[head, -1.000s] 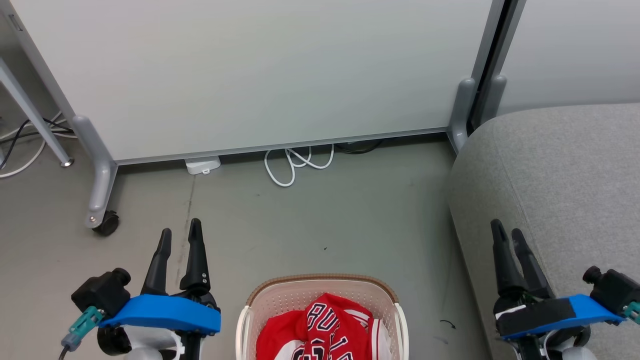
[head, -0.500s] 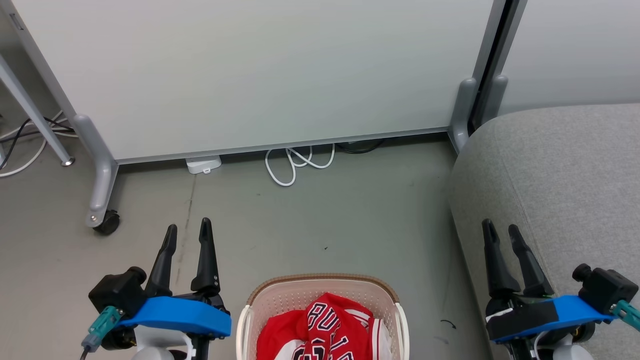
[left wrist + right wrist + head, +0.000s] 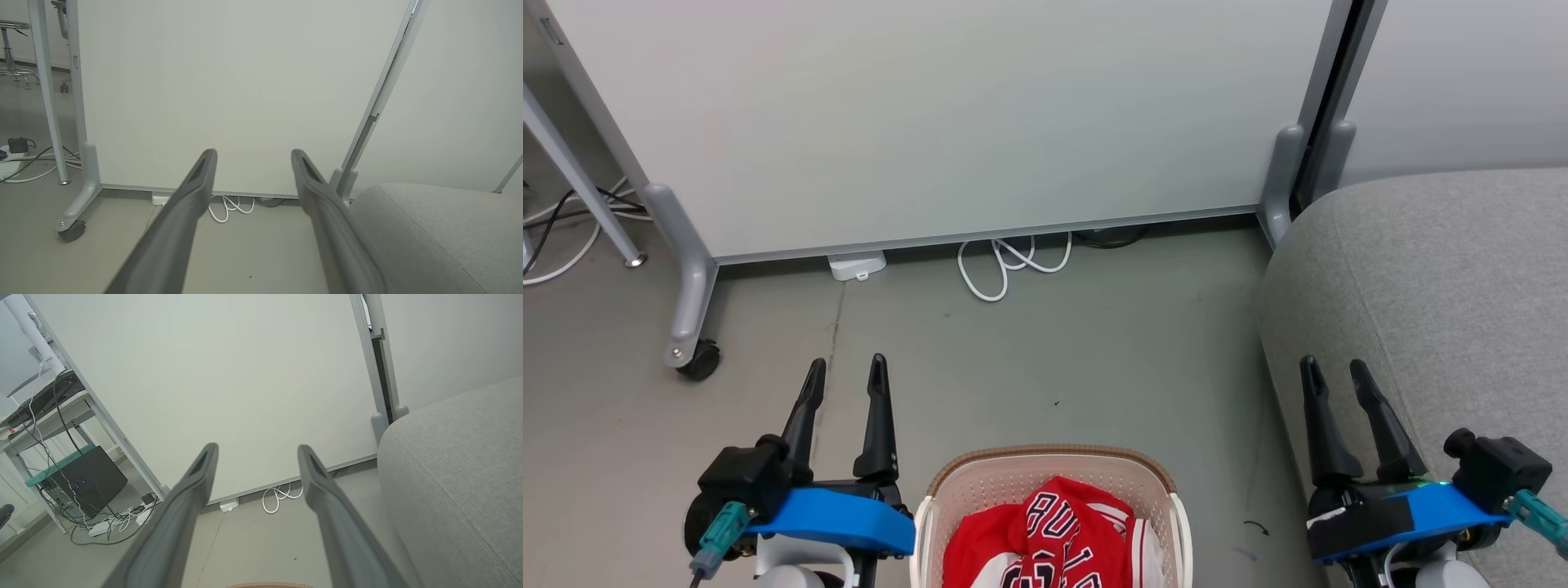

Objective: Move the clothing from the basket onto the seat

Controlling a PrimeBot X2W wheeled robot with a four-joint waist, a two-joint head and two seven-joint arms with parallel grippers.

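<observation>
The red clothing (image 3: pixel 1054 543) lies heaped in the cream basket (image 3: pixel 1045 452), at 6 o'clock in the head view on the grey floor (image 3: pixel 1094 351). The left claw (image 3: pixel 847 362) at 7 o'clock and the right claw (image 3: pixel 1333 362) at 5 o'clock flank the basket, both open and empty. The grey seat (image 3: pixel 1445 286) takes up 3 o'clock, just beside the right claw. At 12 o'clock stands a white partition panel (image 3: pixel 947 122) with a looped white cable (image 3: pixel 1005 265) at its foot and a castor (image 3: pixel 698 359) at 9 o'clock.

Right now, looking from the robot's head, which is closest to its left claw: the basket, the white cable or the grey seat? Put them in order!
1. The basket: just to the right of the left claw.
2. The white cable: ahead, below the white panel.
3. The seat: far over on the right side.
</observation>
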